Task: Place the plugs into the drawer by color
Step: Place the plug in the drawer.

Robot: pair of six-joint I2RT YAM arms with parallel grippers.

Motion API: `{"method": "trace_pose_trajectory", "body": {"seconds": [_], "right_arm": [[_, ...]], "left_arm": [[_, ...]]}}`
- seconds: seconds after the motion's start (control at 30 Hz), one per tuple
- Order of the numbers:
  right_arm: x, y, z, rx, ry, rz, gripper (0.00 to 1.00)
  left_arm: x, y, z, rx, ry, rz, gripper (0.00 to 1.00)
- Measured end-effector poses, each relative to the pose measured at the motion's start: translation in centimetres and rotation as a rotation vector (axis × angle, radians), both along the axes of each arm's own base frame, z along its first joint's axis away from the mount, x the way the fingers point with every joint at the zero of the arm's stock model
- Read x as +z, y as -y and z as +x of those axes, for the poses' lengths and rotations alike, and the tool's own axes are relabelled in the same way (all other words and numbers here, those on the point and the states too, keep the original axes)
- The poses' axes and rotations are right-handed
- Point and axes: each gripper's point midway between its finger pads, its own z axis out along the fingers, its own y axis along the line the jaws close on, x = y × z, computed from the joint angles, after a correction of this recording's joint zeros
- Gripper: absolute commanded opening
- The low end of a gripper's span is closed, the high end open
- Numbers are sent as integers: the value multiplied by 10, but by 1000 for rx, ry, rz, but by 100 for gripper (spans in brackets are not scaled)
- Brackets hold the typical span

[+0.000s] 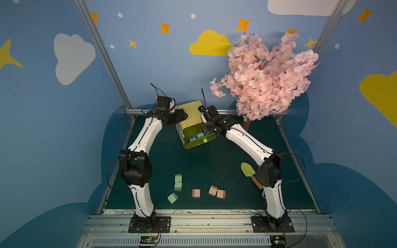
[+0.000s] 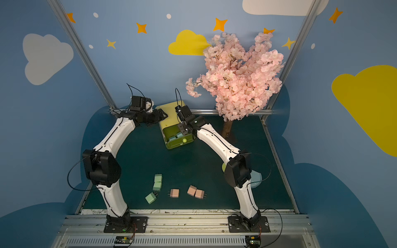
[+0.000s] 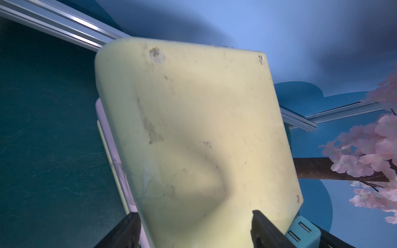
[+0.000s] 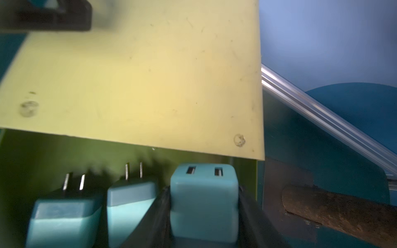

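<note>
In both top views, a dark green desk point(image 1: 204, 167) is seen. A pink blossom tree point(image 1: 268, 75) is stood at its far right corner. The yellow-green drawer chest point(image 1: 189, 110) is set at the far middle of the desk, turned a little. Its top drawer point(image 1: 194, 145) is pulled out. A small yellow-green trowel point(image 1: 247, 169) with a wooden handle is laid near the right arm.

The left end effector point(image 1: 181, 116) is placed at the left edge of the chest's top. In the left wrist view its fingers point(image 3: 264, 227) are seen apart, with the chest's top between them. Whether the chest is gripped cannot be told.

The right end effector point(image 4: 203, 189) is reached into the open top drawer and is clamped on a blue plug point(image 4: 204, 206). Two more blue plugs point(image 4: 64, 219) point(image 4: 129, 201) are laid just beside it in the same drawer, with their prongs pointed at the back.

Three green plugs point(image 1: 178, 177) point(image 1: 178, 186) point(image 1: 172, 198) are laid at the near left of the desk, well apart from the chest. Three pink plugs point(image 1: 196, 193) point(image 1: 213, 190) point(image 1: 221, 193) are laid just to their right, and two of them are touching.
</note>
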Motion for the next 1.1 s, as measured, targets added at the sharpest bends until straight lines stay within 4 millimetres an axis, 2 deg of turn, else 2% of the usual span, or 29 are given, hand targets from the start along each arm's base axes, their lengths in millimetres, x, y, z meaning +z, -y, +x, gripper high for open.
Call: {"method": "trace_pose_trajectory", "body": {"seconds": [0.1, 0.27, 0.6, 0.7, 0.93, 1.1], "right_arm": [[-8, 2, 6, -10, -9, -9, 44], [-11, 8, 17, -36, -2, -16, 44], [-20, 15, 24, -56, -8, -33, 45], [-23, 14, 24, -52, -15, -36, 48], [-24, 13, 24, -41, -17, -40, 62], [-18, 10, 24, -22, -6, -35, 66]], "left_arm": [[-5, 0, 2, -1, -8, 3, 83], [-11, 0, 3, -2, -21, 5, 83], [-10, 0, 5, -5, -18, 9, 82], [-9, -1, 5, -4, -20, 18, 82], [-15, -2, 6, -9, -26, 35, 82], [-14, -3, 7, -11, -21, 37, 81]]}}
